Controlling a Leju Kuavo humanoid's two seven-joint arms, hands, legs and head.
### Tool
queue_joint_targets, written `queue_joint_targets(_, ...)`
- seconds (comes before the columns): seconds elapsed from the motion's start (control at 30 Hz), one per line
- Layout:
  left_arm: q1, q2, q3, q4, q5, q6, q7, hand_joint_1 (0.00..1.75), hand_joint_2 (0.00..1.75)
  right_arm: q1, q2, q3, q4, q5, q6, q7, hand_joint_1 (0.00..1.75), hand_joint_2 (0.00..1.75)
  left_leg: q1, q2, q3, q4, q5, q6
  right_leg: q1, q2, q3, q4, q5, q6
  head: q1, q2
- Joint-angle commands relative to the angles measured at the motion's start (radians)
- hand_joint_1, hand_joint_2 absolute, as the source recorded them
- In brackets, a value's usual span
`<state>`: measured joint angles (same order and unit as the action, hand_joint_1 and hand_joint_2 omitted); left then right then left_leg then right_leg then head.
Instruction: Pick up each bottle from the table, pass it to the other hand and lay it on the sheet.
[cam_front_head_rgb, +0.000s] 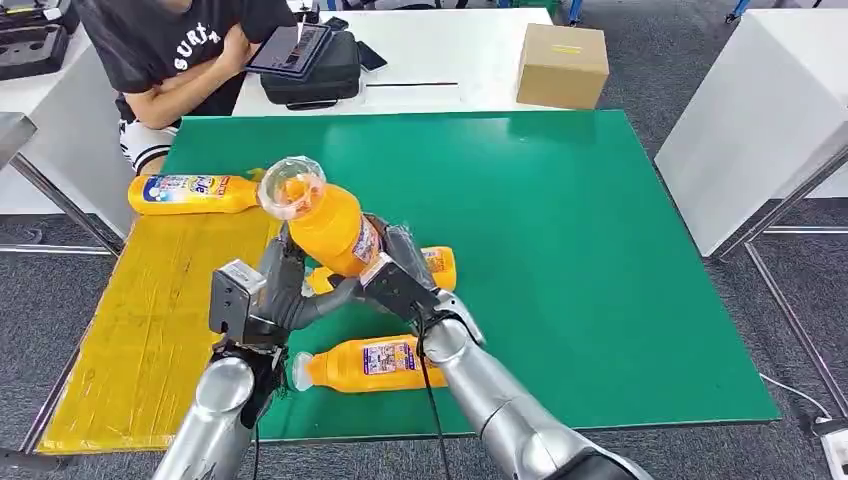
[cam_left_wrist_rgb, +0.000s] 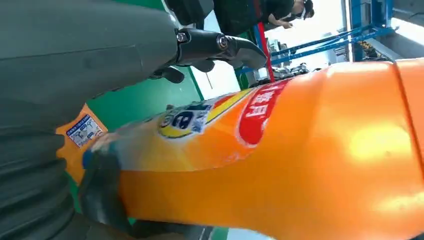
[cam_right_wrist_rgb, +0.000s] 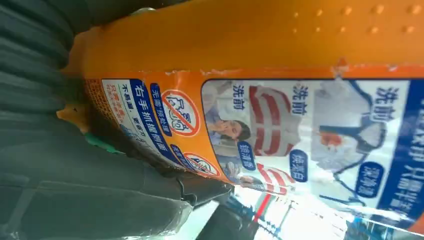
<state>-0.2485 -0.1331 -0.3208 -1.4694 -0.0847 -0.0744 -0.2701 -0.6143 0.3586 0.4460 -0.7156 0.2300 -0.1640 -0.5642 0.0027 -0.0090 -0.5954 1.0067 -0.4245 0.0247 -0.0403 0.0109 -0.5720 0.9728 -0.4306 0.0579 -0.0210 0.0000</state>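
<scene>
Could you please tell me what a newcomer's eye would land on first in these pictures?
First, the raised orange plastic bottle with a clear cap, gripped above the green table mat by the right robot hand, with the left robot hand open beside it. Next, a similar orange bottle lying at the far end of the yellow sheet, and another orange bottle on the mat's near edge.

Green table carries yellow sheet, three bottles.

Box behind table
</scene>
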Motion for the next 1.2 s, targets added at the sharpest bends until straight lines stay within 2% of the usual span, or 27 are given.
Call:
queue_joint_targets(0.03,-0.049,0.011,-0.01,0.059,0.011,-0.008,-0.004,0.0,1.75,-0.045,-0.027,0.06,0.069,0.003,0.051,-0.014,1.75,1.75,0.001,-0.001,0.002,0.0,0.0,-0.001,0.001,-0.003,0.003,-0.001,-0.001,-0.004,0.0,0.0)
queue_joint_targets(0.33,-0.047,0.015,0.005,0.031,0.018,-0.01,-0.006,0.0,1.75,-0.069,-0.034,0.101,0.112,0.014,0.192,0.001,1.75,1.75,0.001,-0.001,0.001,0.0,0.0,-0.001,0.002,-0.002,0.002,-0.001,0.0,-0.004,0.0,0.0)
queue_joint_targets(0.87,-0.05,0.026,0.013,0.057,0.023,-0.011,-0.011,0.0,1.75,-0.082,-0.023,0.116,0.149,0.038,0.21,-0.002,1.75,1.75,0.0,0.0,0.001,0.0,0.0,-0.001,0.001,-0.001,0.002,0.0,0.0,-0.003,0.0,0.0)
queue_joint_targets(1.07,-0.055,0.03,0.01,0.071,0.028,-0.02,-0.016,0.0,1.75,-0.083,-0.026,0.109,0.152,0.038,0.206,-0.001,1.75,1.75,0.002,0.0,0.004,0.0,-0.001,-0.003,0.003,-0.002,0.006,-0.002,-0.001,-0.008,0.0,0.0)
queue_joint_targets(1.1,-0.06,0.029,0.006,0.089,0.029,-0.025,-0.021,1.47,1.75,-0.08,-0.034,0.102,0.15,0.04,0.201,-0.004,1.75,1.75,0.001,-0.001,0.001,0.0,0.0,-0.001,0.001,-0.002,0.002,-0.001,0.0,-0.003,0.0,0.0)
queue_joint_targets(1.17,-0.06,0.029,0.006,0.089,0.029,-0.025,-0.021,1.47,1.75,-0.08,-0.034,0.102,0.15,0.04,0.201,-0.004,1.75,1.75,0.001,-0.001,0.001,0.0,0.0,-0.001,0.001,-0.002,0.002,0.0,0.0,-0.003,0.0,0.0)
queue_joint_targets(1.2,-0.061,0.029,0.006,0.091,0.03,-0.025,-0.022,1.68,1.75,-0.079,-0.034,0.1,0.15,0.04,0.2,-0.006,1.75,1.75,0.001,-0.001,0.001,0.0,0.0,-0.002,0.002,-0.003,0.003,-0.001,-0.001,-0.004,0.0,0.0)
